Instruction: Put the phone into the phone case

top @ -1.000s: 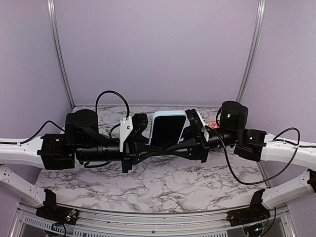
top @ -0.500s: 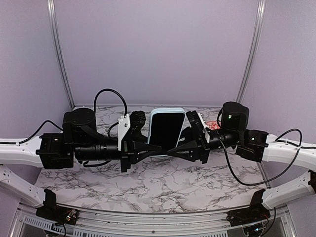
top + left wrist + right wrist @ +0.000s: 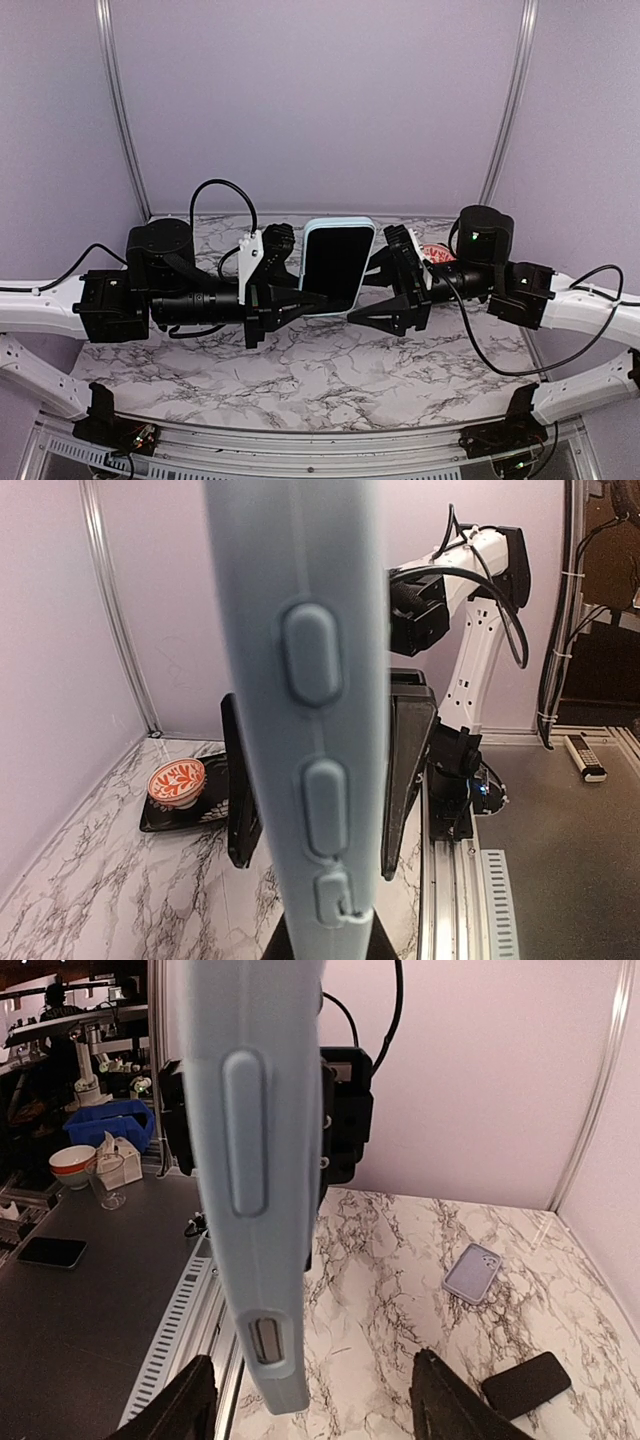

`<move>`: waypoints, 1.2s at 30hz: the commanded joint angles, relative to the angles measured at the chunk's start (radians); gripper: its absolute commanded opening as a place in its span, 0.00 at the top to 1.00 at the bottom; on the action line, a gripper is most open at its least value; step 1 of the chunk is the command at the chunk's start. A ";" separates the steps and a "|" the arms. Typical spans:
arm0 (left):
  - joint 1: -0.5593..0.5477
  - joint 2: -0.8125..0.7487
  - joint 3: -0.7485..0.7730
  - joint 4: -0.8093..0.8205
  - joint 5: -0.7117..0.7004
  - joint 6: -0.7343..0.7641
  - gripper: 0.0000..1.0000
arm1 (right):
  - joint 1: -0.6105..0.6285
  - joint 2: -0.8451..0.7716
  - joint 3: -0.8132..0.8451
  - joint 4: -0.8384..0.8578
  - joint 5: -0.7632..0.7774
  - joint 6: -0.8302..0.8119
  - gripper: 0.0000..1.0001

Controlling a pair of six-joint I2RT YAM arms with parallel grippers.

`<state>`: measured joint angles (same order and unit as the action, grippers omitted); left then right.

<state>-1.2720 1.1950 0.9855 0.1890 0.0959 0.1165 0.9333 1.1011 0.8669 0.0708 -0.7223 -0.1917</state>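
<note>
From above I cannot see the table under the arms. Only the right wrist camera shows there a small grey-blue second case lying flat. Near it lies a dark slab, perhaps a phone, but it is too small to tell. The bowl with a red pattern stands on a black tray near the wall. I cannot see what is inside it, and from above the right arm covers most of it. In both wrist views the phone case fills the middle, cut off at the top, showing only its edge with buttons. The phone sits inside this light blue case, held upright above the table between the 2 arms. The left gripper is clenched on the lower end of the case. The right gripper is released, and its 2 fingers stand spread on both sides of the case.
</note>
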 commanded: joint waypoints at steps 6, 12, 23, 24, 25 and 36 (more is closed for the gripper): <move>-0.004 -0.010 0.008 0.098 0.023 0.003 1.00 | 0.002 -0.040 0.087 0.080 -0.020 0.072 0.38; -0.004 0.001 0.002 0.095 0.023 0.003 1.00 | 0.002 -0.004 0.119 0.137 -0.081 0.128 0.61; -0.004 -0.013 -0.003 0.087 -0.028 0.010 0.49 | 0.002 -0.022 0.113 0.063 -0.041 0.079 1.00; -0.004 -0.028 -0.004 0.086 -0.035 0.019 0.39 | 0.002 -0.024 0.110 0.050 -0.042 0.066 1.00; -0.004 -0.044 -0.003 0.085 -0.040 0.025 0.30 | 0.002 -0.023 0.108 0.035 -0.043 0.053 1.00; -0.004 -0.009 0.088 0.070 -0.007 0.049 1.00 | 0.002 0.003 0.106 0.033 -0.078 0.041 1.00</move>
<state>-1.2720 1.1713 1.0328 0.2352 0.0704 0.1532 0.9325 1.1107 0.9497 0.0654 -0.7929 -0.1329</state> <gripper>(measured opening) 0.234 0.081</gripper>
